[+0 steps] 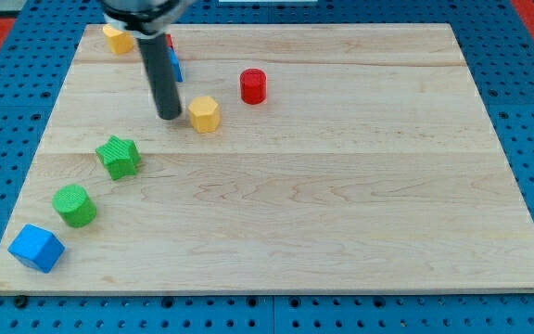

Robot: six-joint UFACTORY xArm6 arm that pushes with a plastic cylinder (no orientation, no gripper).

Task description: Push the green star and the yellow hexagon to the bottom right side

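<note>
Blue cube (36, 248), green cylinder (74, 205), green star (119, 156); my tip (170, 116), no claw, just left of yellow hexagon (205, 114).

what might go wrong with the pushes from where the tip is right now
My tip sits just left of the yellow hexagon, and a slightly off-centre push may let it slip sideways. The green star lies far left, near the green cylinder, which a careless approach might knock.

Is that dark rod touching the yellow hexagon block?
Apart. The camera view shows a thin strip of board between my tip and the yellow hexagon.
</note>
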